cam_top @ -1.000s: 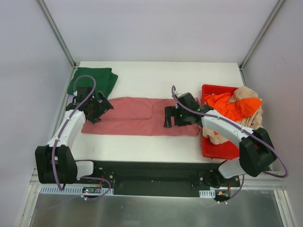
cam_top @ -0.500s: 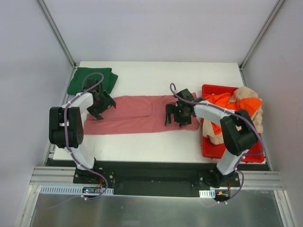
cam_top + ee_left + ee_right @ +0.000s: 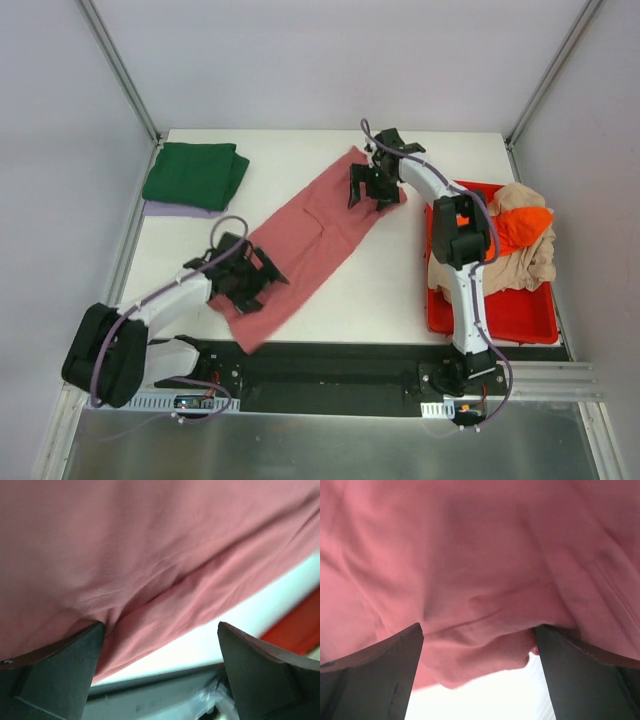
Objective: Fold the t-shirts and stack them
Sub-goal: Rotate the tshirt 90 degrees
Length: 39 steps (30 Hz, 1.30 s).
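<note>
A dusty rose-red t-shirt [image 3: 310, 232] lies as a long folded strip, slanting from the far middle of the table to the near left. My left gripper [image 3: 247, 282] stands open over its near-left end, fingers wide on the cloth. My right gripper [image 3: 375, 187] stands open over its far end. The left wrist view shows rose cloth [image 3: 150, 555] above the spread gripper [image 3: 160, 672], with white table beyond. In the right wrist view, a rumpled cloth edge [image 3: 480, 645] lies between the wide fingers of that gripper [image 3: 479, 677]. A folded dark green t-shirt [image 3: 195, 172] rests on a pale lilac one [image 3: 172, 209].
A red plastic bin [image 3: 500, 312] stands at the right edge, holding a bright orange t-shirt [image 3: 518, 226] and a beige one [image 3: 525, 262] that spill over its rim. A black rail [image 3: 330, 365] runs along the table's near edge, close to the shirt's lower corner.
The rose shirt has swung from lying crosswise to a slant. My left gripper moved toward the near edge and my right gripper toward the far side, each staying over its end.
</note>
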Each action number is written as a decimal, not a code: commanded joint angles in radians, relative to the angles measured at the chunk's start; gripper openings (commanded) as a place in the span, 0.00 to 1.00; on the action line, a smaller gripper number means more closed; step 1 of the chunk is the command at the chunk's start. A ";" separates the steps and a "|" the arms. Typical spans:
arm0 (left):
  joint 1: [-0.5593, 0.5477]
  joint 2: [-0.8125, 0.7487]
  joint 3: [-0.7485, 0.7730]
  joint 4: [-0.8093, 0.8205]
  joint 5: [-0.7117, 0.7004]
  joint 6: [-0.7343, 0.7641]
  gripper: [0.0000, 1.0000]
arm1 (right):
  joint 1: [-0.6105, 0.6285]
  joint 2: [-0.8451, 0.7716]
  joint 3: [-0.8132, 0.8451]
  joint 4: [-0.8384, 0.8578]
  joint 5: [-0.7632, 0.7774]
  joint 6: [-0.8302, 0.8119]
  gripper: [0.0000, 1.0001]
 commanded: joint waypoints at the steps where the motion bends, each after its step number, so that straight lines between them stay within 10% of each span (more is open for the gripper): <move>1: -0.316 -0.146 -0.155 -0.146 0.069 -0.344 0.99 | -0.025 0.182 0.322 -0.140 -0.033 -0.062 0.96; 7: -0.448 -0.440 -0.031 -0.166 -0.064 -0.344 0.99 | -0.048 0.186 0.531 -0.138 -0.039 -0.050 0.96; 23: -0.302 -0.368 0.133 -0.322 -0.341 0.026 0.99 | 0.294 -0.465 -0.456 0.116 0.118 0.158 0.96; 39: -0.232 -0.563 -0.094 -0.321 -0.210 0.112 0.99 | 0.425 -0.255 -0.409 0.123 0.237 0.207 0.96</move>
